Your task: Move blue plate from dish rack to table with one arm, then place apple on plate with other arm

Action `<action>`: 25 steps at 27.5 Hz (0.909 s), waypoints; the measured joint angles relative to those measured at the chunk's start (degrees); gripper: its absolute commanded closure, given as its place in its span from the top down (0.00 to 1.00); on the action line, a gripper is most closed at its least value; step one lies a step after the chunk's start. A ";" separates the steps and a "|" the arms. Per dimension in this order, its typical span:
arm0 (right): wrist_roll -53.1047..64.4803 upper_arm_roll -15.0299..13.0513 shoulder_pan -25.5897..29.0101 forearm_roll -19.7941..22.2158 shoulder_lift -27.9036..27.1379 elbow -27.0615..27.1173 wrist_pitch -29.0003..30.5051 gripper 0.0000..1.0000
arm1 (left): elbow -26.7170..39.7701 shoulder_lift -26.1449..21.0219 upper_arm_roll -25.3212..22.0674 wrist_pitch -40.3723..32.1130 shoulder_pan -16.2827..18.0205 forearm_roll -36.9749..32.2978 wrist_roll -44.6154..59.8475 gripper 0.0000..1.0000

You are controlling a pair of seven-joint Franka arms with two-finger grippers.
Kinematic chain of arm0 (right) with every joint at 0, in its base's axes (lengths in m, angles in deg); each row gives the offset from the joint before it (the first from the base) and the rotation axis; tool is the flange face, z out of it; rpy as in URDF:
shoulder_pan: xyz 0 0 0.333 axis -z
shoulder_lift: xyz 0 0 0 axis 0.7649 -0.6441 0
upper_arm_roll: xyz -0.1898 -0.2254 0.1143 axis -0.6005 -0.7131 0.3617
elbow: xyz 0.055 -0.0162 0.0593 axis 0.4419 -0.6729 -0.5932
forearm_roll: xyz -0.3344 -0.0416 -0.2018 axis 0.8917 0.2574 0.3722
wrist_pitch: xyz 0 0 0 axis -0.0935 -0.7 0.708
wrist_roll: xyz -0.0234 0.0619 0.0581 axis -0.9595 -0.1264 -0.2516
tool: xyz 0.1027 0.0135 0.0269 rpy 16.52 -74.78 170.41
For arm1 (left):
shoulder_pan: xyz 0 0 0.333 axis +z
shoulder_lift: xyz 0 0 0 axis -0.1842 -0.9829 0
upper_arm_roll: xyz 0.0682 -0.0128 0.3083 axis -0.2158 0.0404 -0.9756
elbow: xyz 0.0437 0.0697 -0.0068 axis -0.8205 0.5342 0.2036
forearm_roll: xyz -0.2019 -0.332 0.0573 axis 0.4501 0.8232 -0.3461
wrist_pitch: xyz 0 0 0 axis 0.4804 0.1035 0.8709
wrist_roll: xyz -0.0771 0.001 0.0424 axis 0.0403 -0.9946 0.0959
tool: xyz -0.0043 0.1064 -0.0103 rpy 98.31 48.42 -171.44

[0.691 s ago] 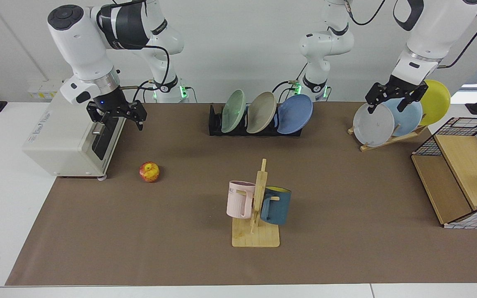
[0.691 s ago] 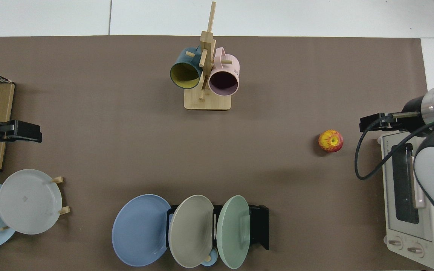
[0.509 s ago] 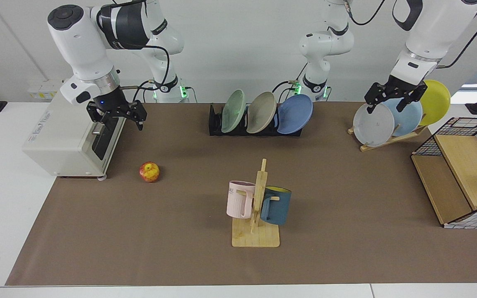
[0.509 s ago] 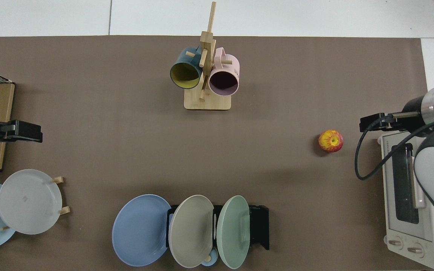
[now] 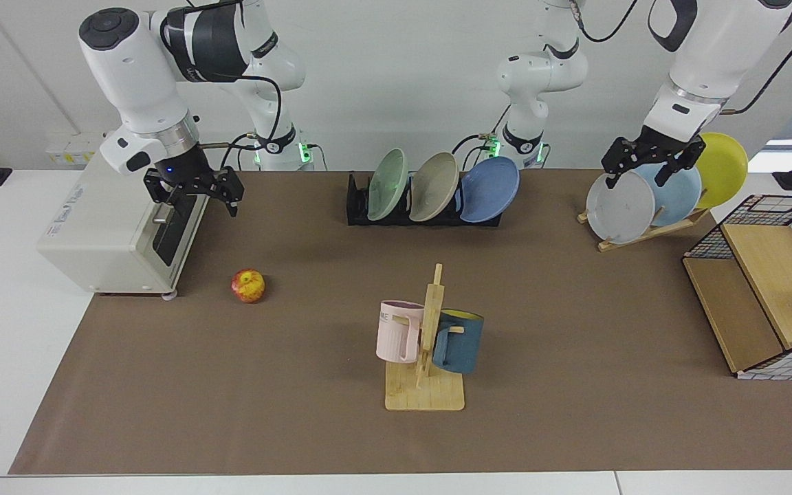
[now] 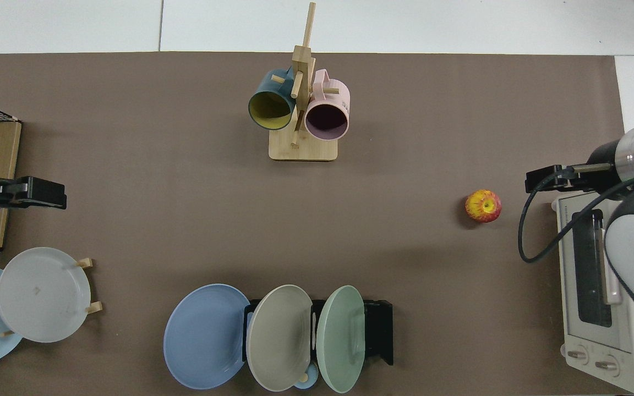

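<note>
- The blue plate [image 5: 490, 189] stood leaning in the end slot of the black dish rack [image 5: 358, 206], at upper centre of the facing view; beside it in the rack stood a grey-beige plate [image 5: 434, 186] and a pale green plate [image 5: 387, 184].
- In the top view the blue plate [image 6: 205, 336] lay at lower centre, overhanging the rack's [image 6: 378, 330] end.
- The apple [image 5: 248, 285] sat on the desk [image 5: 231, 385] at left of the facing view, near a white toaster oven [image 5: 107, 234].
- The right gripper [image 5: 195, 196] hung over the oven's front corner, well above the apple, its jaws spread wide and holding nothing.
- The left gripper [image 5: 645, 169] hovered at upper right of the facing view, in front of a wooden plate stand [image 5: 643, 234] carrying grey, sky-blue and yellow plates; its jaws were wide apart and empty.
- A mug tree [image 5: 427, 344] with a pink mug [image 5: 397, 331] and a dark blue mug [image 5: 460, 342] stood at centre, well apart from both arms.
</note>
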 measured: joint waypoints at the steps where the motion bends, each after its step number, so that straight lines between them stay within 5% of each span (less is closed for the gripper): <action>1: 0.00 0.00 0.00 0.00 0.00 0.00 0.00 1.00 | 0.02 0.02 0.00 -0.03 -0.03 0.00 0.00 1.00; 11: 0.00 0.00 0.00 0.00 0.00 0.00 0.00 1.00 | 2.97 1.62 1.74 0.48 -0.16 -1.25 0.12 1.00; 25: 0.95 0.20 -0.49 0.06 0.04 -0.07 -1.32 1.00 | 30.67 18.70 19.17 11.83 -0.81 -9.91 19.08 0.99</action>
